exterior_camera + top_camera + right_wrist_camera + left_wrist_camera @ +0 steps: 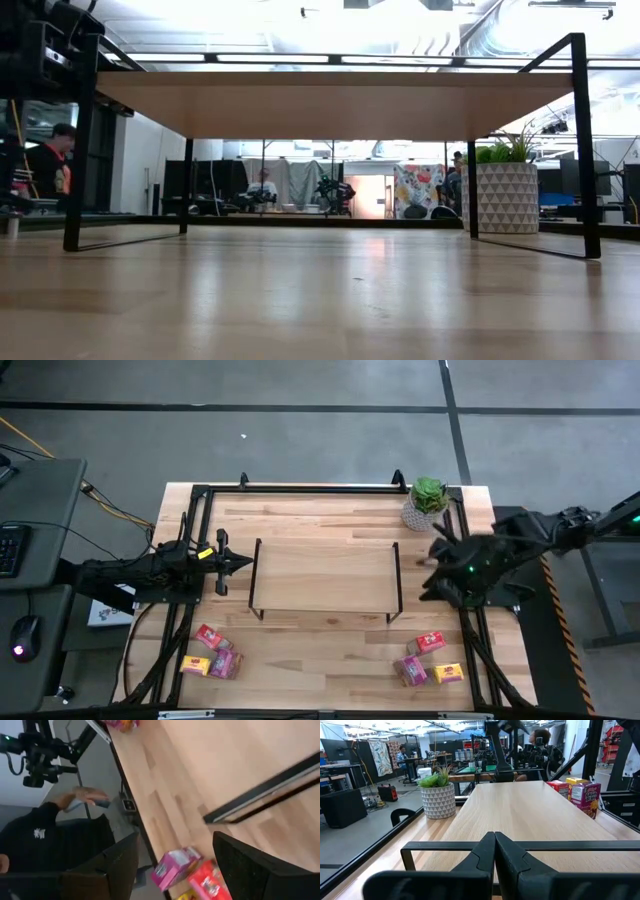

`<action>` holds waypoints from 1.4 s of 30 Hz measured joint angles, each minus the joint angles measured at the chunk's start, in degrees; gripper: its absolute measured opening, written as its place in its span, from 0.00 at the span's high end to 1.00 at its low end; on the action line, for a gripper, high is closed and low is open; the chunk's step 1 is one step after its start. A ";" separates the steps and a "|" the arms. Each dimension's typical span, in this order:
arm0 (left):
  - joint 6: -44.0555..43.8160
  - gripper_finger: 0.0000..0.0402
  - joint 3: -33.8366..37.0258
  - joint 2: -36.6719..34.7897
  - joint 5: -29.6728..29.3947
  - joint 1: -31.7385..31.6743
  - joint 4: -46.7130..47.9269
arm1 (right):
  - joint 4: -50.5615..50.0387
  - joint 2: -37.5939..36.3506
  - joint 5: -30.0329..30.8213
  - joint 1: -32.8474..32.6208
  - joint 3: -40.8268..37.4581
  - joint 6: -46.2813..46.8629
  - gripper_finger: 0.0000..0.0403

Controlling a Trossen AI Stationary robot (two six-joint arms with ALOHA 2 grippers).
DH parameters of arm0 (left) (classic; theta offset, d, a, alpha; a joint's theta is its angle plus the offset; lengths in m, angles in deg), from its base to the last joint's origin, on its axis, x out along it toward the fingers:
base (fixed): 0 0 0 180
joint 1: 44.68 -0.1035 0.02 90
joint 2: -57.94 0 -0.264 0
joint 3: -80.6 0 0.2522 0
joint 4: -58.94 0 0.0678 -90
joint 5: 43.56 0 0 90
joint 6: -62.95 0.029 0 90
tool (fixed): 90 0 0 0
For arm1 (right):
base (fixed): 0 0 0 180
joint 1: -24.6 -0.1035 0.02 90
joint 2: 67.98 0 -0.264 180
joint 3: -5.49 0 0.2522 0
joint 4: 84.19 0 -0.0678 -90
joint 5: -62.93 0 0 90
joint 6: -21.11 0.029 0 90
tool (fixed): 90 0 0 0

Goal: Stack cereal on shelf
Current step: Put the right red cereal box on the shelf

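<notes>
Standing at the middle of the table (pixel 330 645), the shelf (pixel 325 575) is seen from above as a wide rectangle of pale, smooth-grained wood carried on thin black wire legs, with nothing on its top. The cereal lies in two loose clusters near the table's front edge: small printed cardboard boxes in red, pink and yellow at the front left (pixel 213 655), and a like group at the front right (pixel 430 660), both well apart from the shelf.

The left gripper (pixel 240 562) is held just beside the shelf's left end, its dark fingers pressed together and holding nothing. The right gripper (pixel 432 575) is held beyond the shelf's right end, near a potted green plant (pixel 427 502) in a white pot patterned with triangles; its two fingers (pixel 120 865) are spread wide and empty, as the right wrist view shows.

From the low view only the shelf's underside (pixel 330 103) and the black legs are shown, and no boxes appear. Lettering on a pink box (pixel 586 797) can be read only in the left wrist view. A person in a dark sleeve (pixel 50 840) beside the table is shown by the right wrist view.
</notes>
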 joint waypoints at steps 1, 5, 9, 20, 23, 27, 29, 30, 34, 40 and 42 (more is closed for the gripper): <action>0.00 0.99 0.00 -0.01 0.00 0.00 0.00 | -0.17 0.29 1.47 -2.40 0.00 1.82 0.40; 0.00 0.99 0.01 -0.01 0.00 0.00 0.00 | -2.01 1.98 8.65 -12.66 0.00 9.73 0.40; 0.02 0.99 0.00 -0.02 0.00 0.00 -0.02 | -4.03 4.55 15.58 -23.04 0.00 17.68 0.40; 0.00 0.99 0.01 -0.02 0.00 -0.02 -0.01 | -15.12 16.34 25.62 -35.34 -0.02 24.40 0.40; 0.01 0.99 0.01 -0.02 0.00 0.00 -0.01 | -15.61 20.14 24.73 -35.24 -0.03 22.44 0.40; 0.02 0.99 0.00 0.00 0.00 0.00 -0.02 | -16.03 23.86 19.83 -33.85 -0.04 15.75 0.40; 0.00 0.99 0.02 -0.02 -0.02 0.00 -0.02 | -16.83 25.35 17.99 -33.35 -0.04 13.67 0.40; 0.00 0.99 0.00 -0.02 0.00 0.00 -0.02 | -17.29 26.08 17.32 -33.05 -0.04 12.64 0.40; 0.00 0.99 0.01 -0.01 -0.01 0.00 0.00 | -17.88 28.24 13.12 -32.30 -0.04 8.18 0.40; 0.00 0.99 0.00 -0.02 -0.02 0.00 0.00 | -17.87 30.65 11.18 -32.18 -0.04 1.85 0.40; 0.00 0.99 0.01 0.00 -0.01 -0.01 -0.02 | -17.79 31.30 11.44 -32.18 -0.04 -0.86 0.40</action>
